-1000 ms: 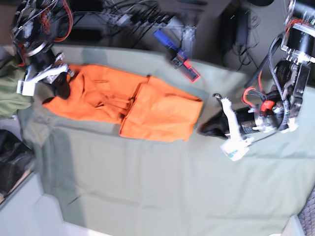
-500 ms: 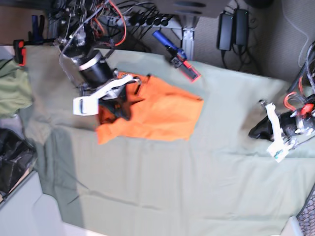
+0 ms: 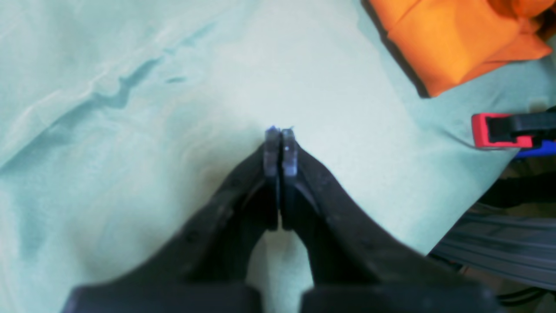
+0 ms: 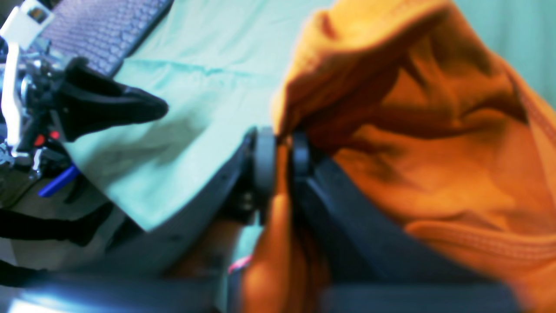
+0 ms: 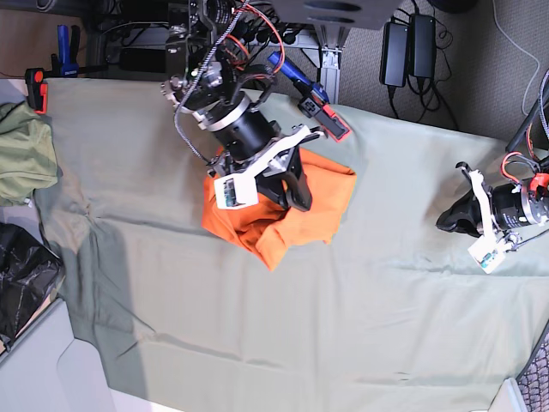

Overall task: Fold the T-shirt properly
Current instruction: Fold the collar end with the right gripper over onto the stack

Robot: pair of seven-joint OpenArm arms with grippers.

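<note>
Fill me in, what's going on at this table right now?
The right claw has orange T-shirt fabric pinched between its fingers, holding a bunched fold over the middle of the garment. The shirt lies as a compact, rumpled bundle on the grey-green table cloth, not yet a neat fold. The left claw is shut on nothing, parked over bare cloth well off to the side, away from the shirt.

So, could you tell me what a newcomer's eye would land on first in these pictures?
The bright orange T-shirt stands out first, bunched in a heap at the upper middle of the grey-green table cloth. Next comes the right pincer, with orange fabric between its jaws as the arm leans over the heap. At the cloth's far edge the left pincer sits shut and empty, apart from the shirt.
</note>
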